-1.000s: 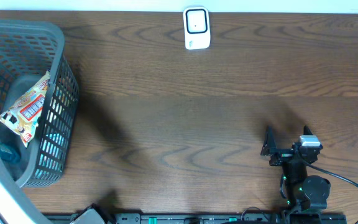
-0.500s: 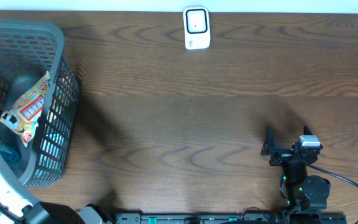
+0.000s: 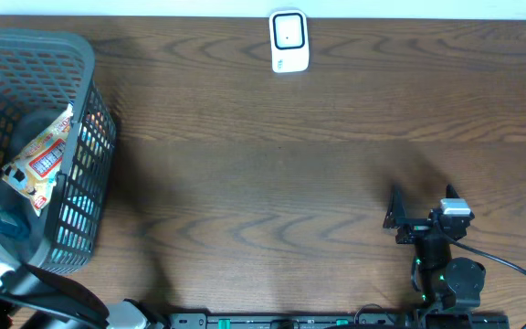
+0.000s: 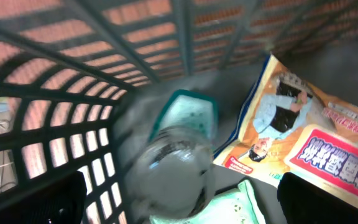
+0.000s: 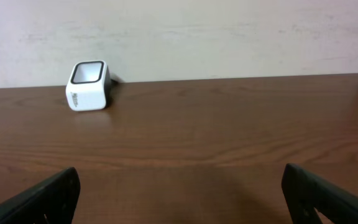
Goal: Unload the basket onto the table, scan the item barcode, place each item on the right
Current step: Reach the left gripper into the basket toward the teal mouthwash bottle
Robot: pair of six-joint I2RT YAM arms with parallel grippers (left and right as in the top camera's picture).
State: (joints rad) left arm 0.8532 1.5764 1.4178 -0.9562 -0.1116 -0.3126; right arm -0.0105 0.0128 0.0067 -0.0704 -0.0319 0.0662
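Grey plastic lattice makes up the basket [image 3: 82, 128], which stands at the left end of the wooden bench [image 3: 263, 183]. Inside it, a snack packet [image 3: 42, 160] printed in red, white and yellow leans against the basket's right-hand wall, tilted, with its upper corner near the rim.

The left claw [image 4: 179, 202] is down inside the basket with its jaws spread as wide as they go and nothing between them; only the two dark fingertips [image 4: 33, 202] show at the lower corners of the wrist view. Below it lie a blurred clear round container [image 4: 173, 171] and a teal-edged packet [image 4: 188, 115], with the snack packet just beside them, touching neither finger.

The white barcode scanner [image 3: 289, 41] sits well apart from the basket, off to its right along the bench's far edge, window facing up.

The right claw [image 3: 423, 206] rests farther from the basket than the scanner does, towards the near edge. It is fully open and empty, and it points across bare wood — its wrist camera shows the scanner ahead and to the left.
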